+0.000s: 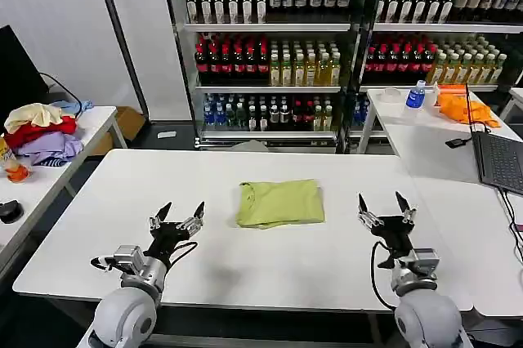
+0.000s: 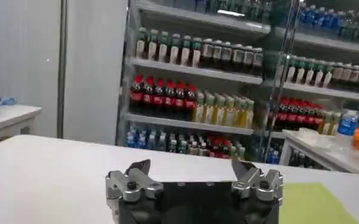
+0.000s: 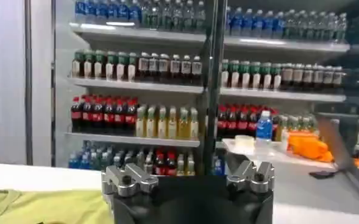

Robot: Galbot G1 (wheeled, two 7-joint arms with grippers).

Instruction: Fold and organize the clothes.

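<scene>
The clothes are one lime yellow-green T-shirt (image 1: 279,203), folded into a neat rectangle and lying flat in the middle of the white table (image 1: 245,266). A corner of the T-shirt (image 2: 319,204) shows in the left wrist view, and part of the T-shirt (image 3: 45,207) in the right wrist view. My left gripper (image 1: 176,216) hovers open near the table's front left, apart from the shirt. At the front right my right gripper (image 1: 381,203) is open too, holding nothing. The left gripper (image 2: 191,165) and the right gripper (image 3: 188,169) both point toward the shelves.
A heap of cream, red and lilac garments (image 1: 41,131) lies on the side table at left. An orange cloth (image 1: 462,107), a blue bottle (image 1: 415,95) and a laptop (image 1: 500,160) sit on the right table. Drink shelves (image 1: 327,54) stand behind.
</scene>
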